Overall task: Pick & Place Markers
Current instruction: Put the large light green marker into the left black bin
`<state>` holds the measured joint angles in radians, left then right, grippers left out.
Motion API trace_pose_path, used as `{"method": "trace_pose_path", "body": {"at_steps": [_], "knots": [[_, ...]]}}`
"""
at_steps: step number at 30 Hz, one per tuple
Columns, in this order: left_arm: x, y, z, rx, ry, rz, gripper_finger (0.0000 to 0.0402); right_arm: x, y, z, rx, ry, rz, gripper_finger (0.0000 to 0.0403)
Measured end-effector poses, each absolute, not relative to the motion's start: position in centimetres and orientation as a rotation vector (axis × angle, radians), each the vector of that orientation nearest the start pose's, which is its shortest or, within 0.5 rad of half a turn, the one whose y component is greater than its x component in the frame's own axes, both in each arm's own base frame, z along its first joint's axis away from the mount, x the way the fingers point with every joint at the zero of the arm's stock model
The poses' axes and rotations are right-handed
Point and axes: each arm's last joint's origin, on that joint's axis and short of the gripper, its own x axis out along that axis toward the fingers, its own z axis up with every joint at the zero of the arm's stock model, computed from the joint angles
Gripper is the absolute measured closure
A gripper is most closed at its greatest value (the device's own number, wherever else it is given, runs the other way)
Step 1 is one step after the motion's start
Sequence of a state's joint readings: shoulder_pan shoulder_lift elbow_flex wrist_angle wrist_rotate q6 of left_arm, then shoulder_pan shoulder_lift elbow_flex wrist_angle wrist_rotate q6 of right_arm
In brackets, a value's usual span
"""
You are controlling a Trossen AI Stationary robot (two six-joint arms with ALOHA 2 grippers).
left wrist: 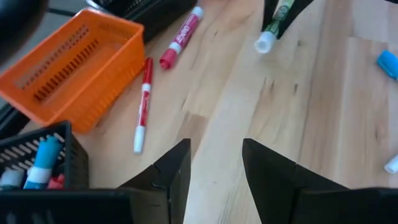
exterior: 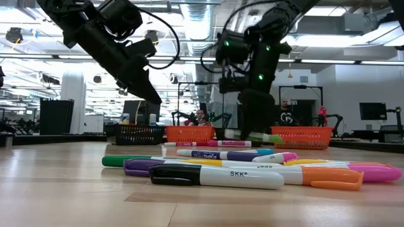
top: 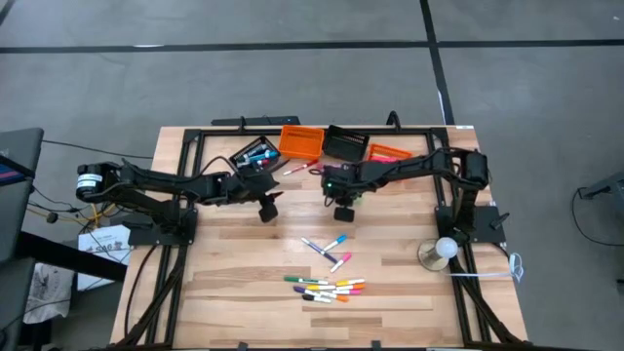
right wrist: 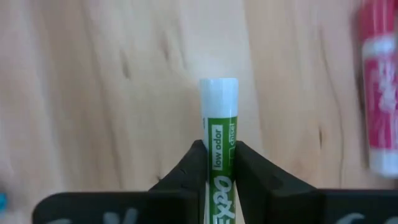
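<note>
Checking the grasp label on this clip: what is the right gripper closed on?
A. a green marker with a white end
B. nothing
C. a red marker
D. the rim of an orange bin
A: in the right wrist view the right gripper is pinched on a green marker with a white end; the left wrist view shows the same green marker held above the table.

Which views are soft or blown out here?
Right wrist view: the green marker in the right gripper is fairly sharp, the red marker at the edge blurred. Low view: the ceiling lights glare and the nearest markers look soft.
</note>
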<state>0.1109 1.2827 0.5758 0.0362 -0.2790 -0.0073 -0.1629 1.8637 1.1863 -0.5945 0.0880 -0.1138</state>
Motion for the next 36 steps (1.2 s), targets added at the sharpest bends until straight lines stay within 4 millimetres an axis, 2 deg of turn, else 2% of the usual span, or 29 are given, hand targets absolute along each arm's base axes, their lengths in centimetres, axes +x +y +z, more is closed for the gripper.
{"method": "trace_pose_path", "body": {"at_steps": [8,11,18,26,30,36], "knots": [[24.8,1.6,18.6,0.204,0.488,0.17,0.0257,37.0,-5.3,18.4,-0.111,1.156,-0.12,0.0351],[24.7,1.3,18.3,0.239,0.448,0.15,0.0257,37.6,-4.9,19.3,-0.135,1.125,-0.109,0.0351],[23.8,1.8,17.3,0.242,0.385,0.143,0.0257,38.4,-2.9,20.9,-0.185,1.049,-0.039,0.035],[23.2,2.9,16.8,0.214,0.305,0.103,0.0257,39.6,-0.9,23.9,-0.235,0.793,-0.009,0.0349],[23.0,2.7,17.0,0.212,0.208,0.046,0.0257,40.1,-0.5,24.6,-0.252,0.707,-0.006,0.0349],[22.8,2.6,17.1,0.204,0.169,0.027,0.0257,40.4,-0.6,25.0,-0.262,0.658,-0.011,0.0349]]}}
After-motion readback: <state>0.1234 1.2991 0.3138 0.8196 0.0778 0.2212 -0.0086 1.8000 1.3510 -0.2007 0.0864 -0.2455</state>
